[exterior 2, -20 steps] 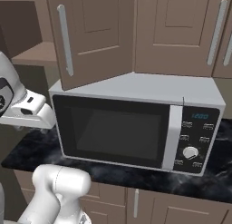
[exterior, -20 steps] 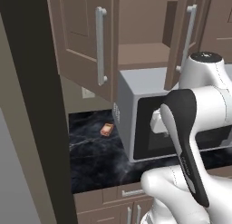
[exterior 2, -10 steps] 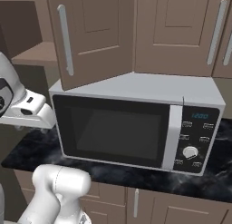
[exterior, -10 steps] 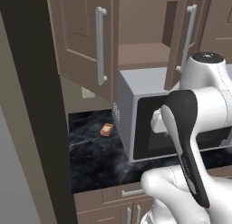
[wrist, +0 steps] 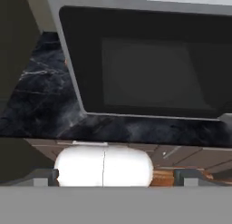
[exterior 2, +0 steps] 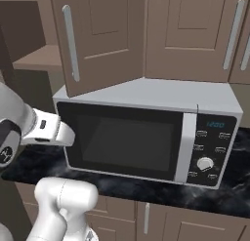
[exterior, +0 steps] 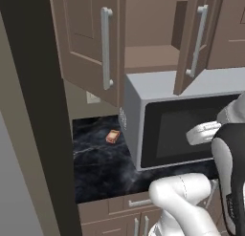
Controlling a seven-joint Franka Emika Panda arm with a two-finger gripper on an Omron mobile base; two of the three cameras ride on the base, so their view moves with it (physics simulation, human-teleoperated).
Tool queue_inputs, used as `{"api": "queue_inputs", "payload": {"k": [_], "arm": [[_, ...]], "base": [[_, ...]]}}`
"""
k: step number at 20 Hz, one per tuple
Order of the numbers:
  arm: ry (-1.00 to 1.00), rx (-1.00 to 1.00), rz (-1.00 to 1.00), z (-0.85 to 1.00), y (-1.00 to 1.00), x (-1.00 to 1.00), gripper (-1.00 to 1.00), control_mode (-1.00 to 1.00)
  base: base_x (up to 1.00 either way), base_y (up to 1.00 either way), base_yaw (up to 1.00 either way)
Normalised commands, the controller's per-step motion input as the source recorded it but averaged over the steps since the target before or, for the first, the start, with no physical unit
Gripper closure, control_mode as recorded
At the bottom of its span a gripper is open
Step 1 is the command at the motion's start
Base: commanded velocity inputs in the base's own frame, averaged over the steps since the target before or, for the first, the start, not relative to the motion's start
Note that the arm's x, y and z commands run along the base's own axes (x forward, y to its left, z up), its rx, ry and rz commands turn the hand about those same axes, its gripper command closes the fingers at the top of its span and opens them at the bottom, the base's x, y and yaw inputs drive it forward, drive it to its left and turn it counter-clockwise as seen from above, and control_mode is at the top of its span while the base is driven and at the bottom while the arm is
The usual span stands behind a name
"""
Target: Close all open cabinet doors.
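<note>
Two taupe cabinet doors stand open above the microwave. The left open door (exterior: 88, 37) swings out toward me, its silver bar handle (exterior: 106, 46) facing front. The right open door (exterior: 191, 44) shows nearly edge-on; from the other side it appears as a broad panel (exterior 2: 105, 40). Between them lies the bare cabinet shelf (exterior: 153, 56). My white hand (exterior: 205, 133) hangs low in front of the microwave door, well below both cabinet doors. In the hand view my gripper (wrist: 115, 177) is open, its fingertips (wrist: 45, 175) wide apart with nothing held.
A silver microwave (exterior 2: 146, 132) with dark glass sits on the black marble counter (exterior: 95, 163). A small orange-brown item (exterior: 113, 136) lies on the counter left of it. A tall dark panel (exterior: 33, 111) walls the left side. Closed cabinet doors (exterior 2: 195, 35) hang at the right.
The arm has dropped and folded toward the right in the left base view; the hand now sits lower, in front of the microwave. Doors have not moved.
</note>
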Motion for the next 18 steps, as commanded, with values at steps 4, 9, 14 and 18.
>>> {"api": "queue_inputs", "payload": {"k": [4,9,14,18], "arm": [[-0.36,0.09,0.21,0.17,-0.52,0.00,-1.00,-1.00],[-0.34,0.10,0.22,0.21,-0.47,0.00,-1.00,-1.00],[-0.34,0.06,0.10,0.28,-0.21,0.00,-1.00,-1.00],[-0.33,0.02,0.00,0.29,-0.08,-0.02,-1.00,-1.00]], "base": [[0.00,0.00,0.00],[0.00,0.00,0.00],[0.00,0.00,0.00],[0.00,0.00,0.00]]}}
